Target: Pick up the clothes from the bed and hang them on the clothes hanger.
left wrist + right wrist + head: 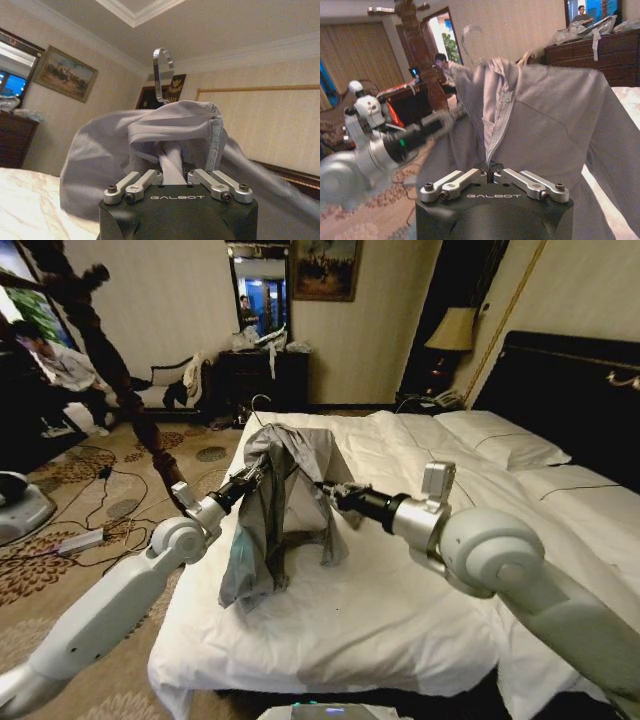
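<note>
From the head camera I see the grey shirt [280, 510] held up in the air above the white bed [400, 620], draped in a tent shape over the clothes hanger, whose silver hook [260, 400] pokes out at the top. The cloth hangs in long creased folds, its lower edge just over the duvet near the foot of the bed.

My left gripper [250, 478] meets the shirt from the left, high on its side. In the left wrist view the fingers [165, 172] look drawn together on a bunched fold of the cloth, with the hook [161, 75] standing up right behind the collar.

My right gripper [325, 490] comes in from the right at mid height. In the right wrist view its fingertips [489, 167] sit close together at the shirt's open front placket [495, 115]; I read them as narrow and pinching the fabric there. The hanger's black frame is covered by the cloth, so I cannot tell how squarely the shoulders sit on it.

A dark wooden dresser [262, 375] stands beyond the bed.
</note>
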`<state>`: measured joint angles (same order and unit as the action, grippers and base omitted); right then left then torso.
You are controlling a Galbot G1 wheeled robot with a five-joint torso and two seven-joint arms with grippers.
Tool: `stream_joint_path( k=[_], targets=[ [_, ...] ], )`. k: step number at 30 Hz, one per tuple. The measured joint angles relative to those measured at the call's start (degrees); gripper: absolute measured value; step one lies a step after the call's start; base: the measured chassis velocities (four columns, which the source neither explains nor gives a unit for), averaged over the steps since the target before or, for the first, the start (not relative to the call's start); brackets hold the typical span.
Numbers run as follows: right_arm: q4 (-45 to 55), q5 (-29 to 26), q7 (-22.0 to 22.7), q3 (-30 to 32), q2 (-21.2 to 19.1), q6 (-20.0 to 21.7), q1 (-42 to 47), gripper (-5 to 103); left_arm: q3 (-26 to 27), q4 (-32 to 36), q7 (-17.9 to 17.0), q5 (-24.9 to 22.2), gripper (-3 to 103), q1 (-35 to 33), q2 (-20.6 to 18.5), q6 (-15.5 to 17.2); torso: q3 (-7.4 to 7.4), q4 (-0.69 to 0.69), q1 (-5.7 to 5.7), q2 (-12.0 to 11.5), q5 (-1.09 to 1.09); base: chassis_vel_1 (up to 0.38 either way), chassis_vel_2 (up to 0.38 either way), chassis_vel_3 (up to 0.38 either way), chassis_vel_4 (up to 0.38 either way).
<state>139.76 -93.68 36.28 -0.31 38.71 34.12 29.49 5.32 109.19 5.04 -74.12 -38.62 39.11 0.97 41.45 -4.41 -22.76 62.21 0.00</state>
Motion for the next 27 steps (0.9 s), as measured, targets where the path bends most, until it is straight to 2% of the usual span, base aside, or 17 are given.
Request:
stream_joint_path(
  k=[3, 5, 9, 10, 12, 15, 18, 19, 21, 22, 24, 25, 26, 27],
  targets=[
    [0.38, 1.63, -0.61, -0.03, -0.36, 0.12, 1.61, 0, 0.12, 0.18, -0.13, -0.73, 16, 0.79, -0.58, 0.0, 0.0, -0.02, 0.0, 0.0, -0.01, 0.0, 0.0, 0.0, 0.0],
    [0.15, 3.03, -1.05, 0.1, -0.13, 0.27, 2.8, 0, 0.12, 0.75, -0.48, -1.66, 16, 1.53, -0.97, 0.05, -0.01, -0.09, 0.01, 0.0, 0.0, 0.0, 0.0, 0.0, 0.0],
    [-0.77, 3.41, -1.81, 0.14, 0.37, 0.63, 3.06, -2, 0.11, 2.1, -0.58, -1.97, 16, 1.39, -1.41, 0.08, 0.0, -0.05, -0.01, 0.0, 0.01, 0.0, 0.0, 0.0, 0.0],
    [-0.91, 3.24, -2.08, 0.35, 0.4, 0.72, 3.14, 2, 0.12, 2.5, -0.61, -1.99, 16, 1.2, -1.56, 0.09, 0.0, -0.03, 0.0, 0.0, -0.01, 0.0, 0.0, 0.0, 0.0],
    [-0.92, 3.14, -2.22, 0.47, 0.39, 0.76, 3.21, 2, 0.16, 2.66, -0.62, -2.0, 16, 1.11, -1.67, 0.09, 0.0, -0.03, 0.0, 0.0, -0.01, 0.0, 0.0, 0.0, 0.0],
    [-0.78, 3.05, -3.06, 1.19, 0.07, 0.77, 3.76, 19, 0.52, 2.76, -0.67, -2.1, 16, 1.15, -1.86, 0.09, 0.0, -0.05, 0.0, 0.0, 0.0, 0.0, 0.0, 0.0, 0.0],
    [-0.45, 3.04, -4.38, 2.27, -0.45, 0.69, 4.27, 24, 0.62, 2.75, -0.78, -2.4, 16, 1.35, -1.87, 0.09, 0.0, -0.05, -0.01, 0.0, 0.0, 0.0, 0.0, 0.0, 0.0],
    [-0.2, 2.81, -5.55, 3.14, -0.82, 0.36, 4.36, 35, 0.63, 2.77, -0.84, -2.53, 16, 1.42, -1.88, 0.09, 0.0, -0.06, 0.0, 0.0, 0.0, 0.0, 0.0, 0.0, 0.0],
    [-0.11, 2.71, -5.93, 3.49, -0.96, 0.22, 4.36, 35, 0.63, 2.79, -0.85, -2.54, 16, 1.42, -1.87, 0.08, 0.0, -0.06, 0.0, 0.0, 0.0, 0.0, 0.0, 0.0, 0.0],
    [-0.09, 2.76, -6.37, 4.12, -1.24, 0.0, 4.37, 39, 0.63, 2.83, -0.88, -2.54, 16, 1.41, -1.87, 0.08, 0.0, -0.06, 0.01, 0.01, 0.0, 0.0, 0.0, 0.0, 0.0],
    [-0.9, 6.15, -7.47, 6.31, -2.64, -0.62, 5.95, 51, 0.75, 3.2, -0.89, -2.54, 16, 1.05, -1.94, 0.05, 0.0, -0.04, 0.0, 0.0, -0.02, 0.0, 0.0, 0.0, 0.0],
    [-1.93, 9.62, -8.45, 7.35, -3.61, -1.64, 7.55, 56, 1.02, 3.45, -0.89, -2.56, 16, 0.82, -2.17, 0.05, 0.0, -0.04, 0.0, 0.0, -0.02, 0.0, 0.0, 0.0, 0.0],
    [-1.93, 9.62, -8.45, 7.35, -3.61, -1.64, 7.55, 56, 1.02, 3.45, -0.89, -2.56, 16, 0.82, -2.17, 0.05, 0.0, -0.04, 0.0, 0.0, -0.02, 0.0, 0.0, 0.0, 0.0],
    [-2.66, 12.0, -9.14, 8.09, -4.3, -2.5, 8.81, 56, 1.25, 3.64, -0.89, -2.58, 16, 0.63, -2.39, 0.04, 0.0, -0.04, 0.0, 0.0, -0.01, 0.0, 0.0, 0.0, 0.0]
  ],
)
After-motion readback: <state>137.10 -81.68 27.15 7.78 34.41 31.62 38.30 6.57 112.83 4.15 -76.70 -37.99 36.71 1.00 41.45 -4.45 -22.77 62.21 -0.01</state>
